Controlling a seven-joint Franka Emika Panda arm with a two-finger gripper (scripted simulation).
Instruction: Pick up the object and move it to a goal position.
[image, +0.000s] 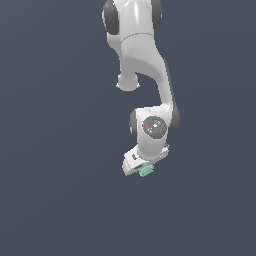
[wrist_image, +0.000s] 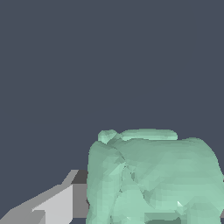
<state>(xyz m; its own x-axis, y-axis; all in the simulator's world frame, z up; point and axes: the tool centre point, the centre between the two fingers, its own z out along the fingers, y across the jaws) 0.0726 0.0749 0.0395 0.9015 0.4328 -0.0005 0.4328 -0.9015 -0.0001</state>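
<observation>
The mint-green lumpy block (image: 145, 171) shows just below the white gripper (image: 142, 169) at the end of the arm in the exterior view, mostly hidden by the hand. In the wrist view the block (wrist_image: 153, 179) fills the near part of the picture, pressed against a grey finger (wrist_image: 52, 205). The other finger is hidden behind the block. The gripper is shut on the block. No goal marker shows in either view.
A plain dark blue-grey surface fills the background in both views. The white arm (image: 142, 65) reaches down from the top of the exterior view.
</observation>
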